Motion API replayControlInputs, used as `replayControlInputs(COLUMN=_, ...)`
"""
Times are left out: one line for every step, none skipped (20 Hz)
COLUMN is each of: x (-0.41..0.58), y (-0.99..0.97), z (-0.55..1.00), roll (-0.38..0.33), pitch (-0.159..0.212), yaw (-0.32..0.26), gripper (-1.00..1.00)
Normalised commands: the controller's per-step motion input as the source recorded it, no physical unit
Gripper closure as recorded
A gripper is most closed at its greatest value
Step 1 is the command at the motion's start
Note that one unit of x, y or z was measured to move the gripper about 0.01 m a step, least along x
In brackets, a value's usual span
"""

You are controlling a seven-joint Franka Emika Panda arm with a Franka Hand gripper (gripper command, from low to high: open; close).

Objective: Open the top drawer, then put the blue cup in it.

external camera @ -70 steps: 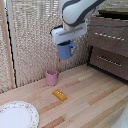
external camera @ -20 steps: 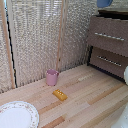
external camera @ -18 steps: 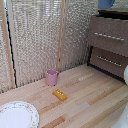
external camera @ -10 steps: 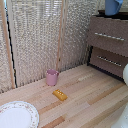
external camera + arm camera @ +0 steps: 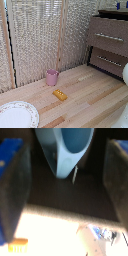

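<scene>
Jaws (image 5: 64,183): we see them spread wide in the wrist view, one dark pad (image 5: 15,188) on each side, gripping nothing. The blue cup (image 5: 65,148) stands between the pads on a dark surface, touching neither; its rim and one side wall show, blurred. In the exterior view we find only a blue speck at the frame edge above the dresser (image 5: 107,37), too small to tell what it is. The top drawer (image 5: 109,36) shows its dark-brown front with a silver bar handle (image 5: 109,37); whether it is pulled out we cannot tell. On the table (image 5: 95,100) we note a pink cup (image 5: 52,77) upright, an orange block (image 5: 60,94) near it, and a plate (image 5: 17,116).
</scene>
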Motion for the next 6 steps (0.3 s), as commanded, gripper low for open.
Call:
replayControlInputs(x=0.0, y=0.05, z=0.87, roll=0.114, pitch=0.001, yaw=0.014, gripper=-1.0)
replayControlInputs(x=0.0, y=0.07, z=0.88, roll=0.107, pitch=0.013, yaw=0.021, gripper=-1.0)
replayControlInputs(x=0.131, y=0.12, z=0.83, roll=0.121, pitch=0.015, yaw=0.066, gripper=-1.0)
replayControlInputs(x=0.109, y=0.15, z=0.83, roll=0.121, pitch=0.0, yaw=0.006, gripper=-1.0)
replayControlInputs(x=0.131, y=0.0, z=0.69, roll=0.146, pitch=0.0, yaw=-0.008, gripper=-1.0)
replayControlInputs(x=0.057, y=0.03, z=0.28, roll=0.036, pitch=0.0, yaw=0.0, gripper=-1.0)
